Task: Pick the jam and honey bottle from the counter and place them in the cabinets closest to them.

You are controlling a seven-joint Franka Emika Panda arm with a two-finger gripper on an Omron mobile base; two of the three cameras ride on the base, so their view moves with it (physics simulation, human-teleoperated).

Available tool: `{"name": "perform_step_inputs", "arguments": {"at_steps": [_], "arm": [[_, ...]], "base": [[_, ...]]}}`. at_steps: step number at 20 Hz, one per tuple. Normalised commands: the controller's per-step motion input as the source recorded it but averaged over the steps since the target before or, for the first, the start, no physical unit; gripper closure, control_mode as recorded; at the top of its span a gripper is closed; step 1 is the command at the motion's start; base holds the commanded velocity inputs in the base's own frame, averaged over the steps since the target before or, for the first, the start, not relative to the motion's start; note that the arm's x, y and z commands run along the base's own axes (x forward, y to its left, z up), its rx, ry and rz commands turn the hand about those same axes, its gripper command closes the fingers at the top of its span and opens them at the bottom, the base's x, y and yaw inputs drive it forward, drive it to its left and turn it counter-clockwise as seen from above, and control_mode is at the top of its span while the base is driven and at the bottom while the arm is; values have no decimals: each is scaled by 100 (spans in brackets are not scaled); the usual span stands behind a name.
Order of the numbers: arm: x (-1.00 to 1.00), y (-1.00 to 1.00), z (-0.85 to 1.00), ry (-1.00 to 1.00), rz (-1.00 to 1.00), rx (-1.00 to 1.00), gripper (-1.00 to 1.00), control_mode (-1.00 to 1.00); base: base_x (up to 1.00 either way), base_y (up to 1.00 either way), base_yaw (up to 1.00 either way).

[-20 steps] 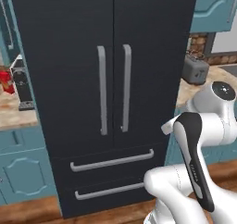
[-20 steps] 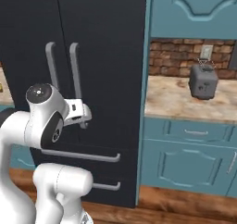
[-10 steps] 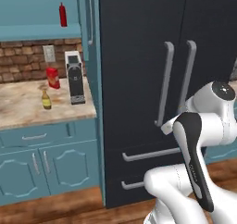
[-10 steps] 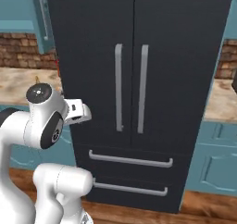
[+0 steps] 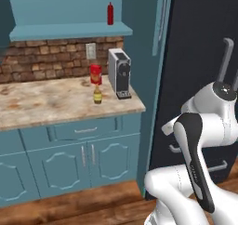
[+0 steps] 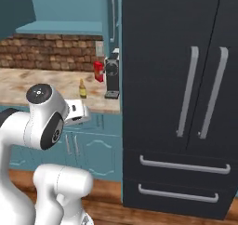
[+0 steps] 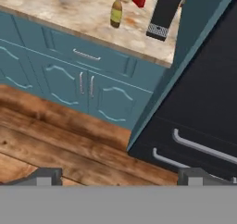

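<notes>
The honey bottle (image 5: 97, 95), slim and amber with a yellow label, stands on the beige marbled counter (image 5: 46, 101) just left of a coffee machine. From the right base it is the honey bottle (image 6: 82, 89), and in the hand view the honey bottle (image 7: 116, 10) stands near the top, far beyond my fingertips. My gripper (image 7: 119, 177) is open with nothing between its tips, and it hangs over the wooden floor in front of the teal lower doors. A teal wall shelf (image 5: 69, 31) runs above the counter. The jam is out of view.
A red box (image 5: 95, 74) stands right behind the bottle. The grey-and-black coffee machine (image 5: 119, 73) sits at the counter's right end. An all-red squeeze bottle (image 5: 110, 13) stands on the shelf. A tall dark fridge (image 6: 186, 103) fills the right, past a teal side panel.
The base has moved, so both base views have swung from the fridge doors to the counter at its left. The bottle and box stand as before.
</notes>
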Motion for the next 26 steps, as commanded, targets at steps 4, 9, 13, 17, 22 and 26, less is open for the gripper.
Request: {"name": "perform_step_inputs", "arguments": {"at_steps": [4,9,13,17,22,26], "arm": [[0,0,0,0,0,0,-100,100],[0,0,0,0,0,0,-100,100],[0,0,0,0,0,0,-100,100],[0,0,0,0,0,0,-100,100],[0,0,0,0,0,0,-100,100],[0,0,0,0,0,0,-100,100]], "base": [[-26,100,-2],[-25,91,-3],[-6,17,0],[0,-2,0],[20,-43,0],[0,-36,0]]}}
